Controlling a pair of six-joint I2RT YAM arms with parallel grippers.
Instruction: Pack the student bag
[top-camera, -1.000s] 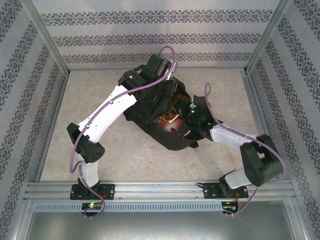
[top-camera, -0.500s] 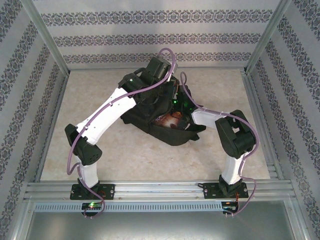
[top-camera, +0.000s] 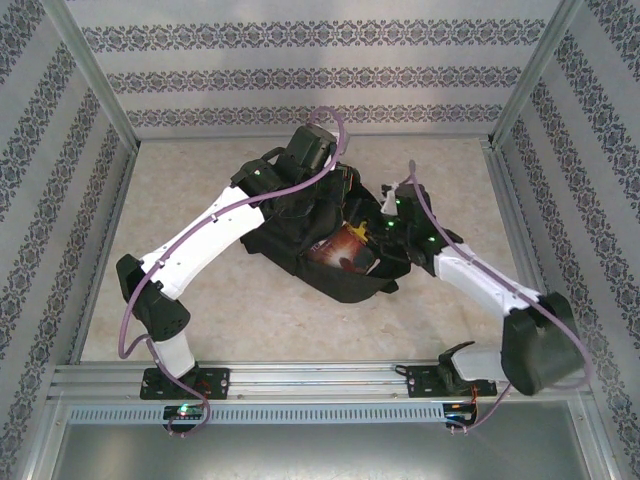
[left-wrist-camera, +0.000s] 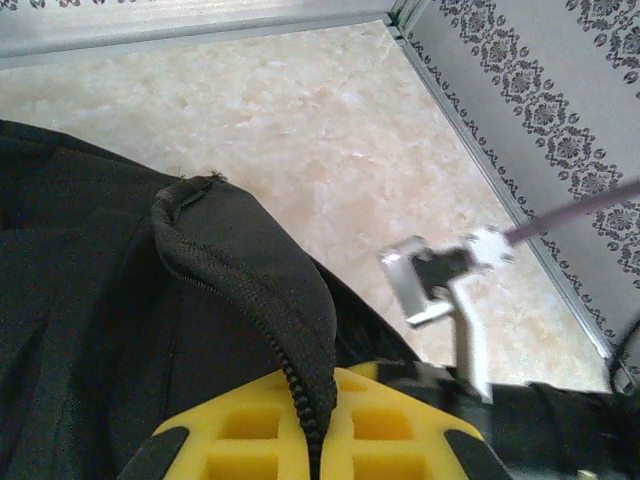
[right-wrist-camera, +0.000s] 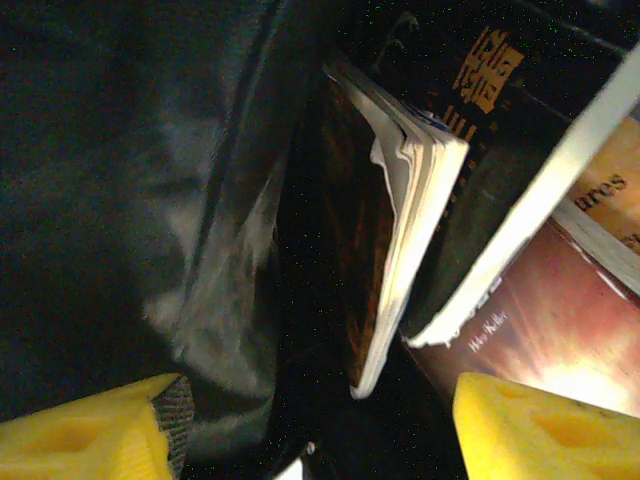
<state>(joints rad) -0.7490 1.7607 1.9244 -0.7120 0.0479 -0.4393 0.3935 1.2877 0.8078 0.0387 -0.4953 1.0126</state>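
- The student bag (top-camera: 335, 285) sits in the middle of your table (top-camera: 250, 320): soft black woven fabric slumped into a rounded heap, with its mouth gaping between the two arms
- Your left gripper (left-wrist-camera: 320, 445) is clamped on the bag's zip edge (left-wrist-camera: 260, 290); a thick fold of coarse cloth with one row of black zipper teeth runs down into the seam where the two yellow, waffle-moulded pads (left-wrist-camera: 250, 435) meet
- Your right gripper (right-wrist-camera: 310, 445) is down inside the opening with its two yellow fingertips (right-wrist-camera: 80, 435) spread wide and nothing pinched between them (one tip lies against a patch of black mesh)
- You can count three books in the right wrist view:
  - a paperback (right-wrist-camera: 400, 200) seen edge-on, with a dark cover and fanned white pages
  - a black cover (right-wrist-camera: 490, 70) behind it, with orange lettering
  - a glossy reddish-brown cover (right-wrist-camera: 540, 320) with small white print
- A tan printed corner at the right edge of that view may be a fourth book; you cannot tell
- From above, the reddish-brown cover shows in the bag's mouth, just beside the right gripper
- The table is a pale, cream, marbled surface, and the walls (top-camera: 300, 80) around it are grey with dark ornamental bands
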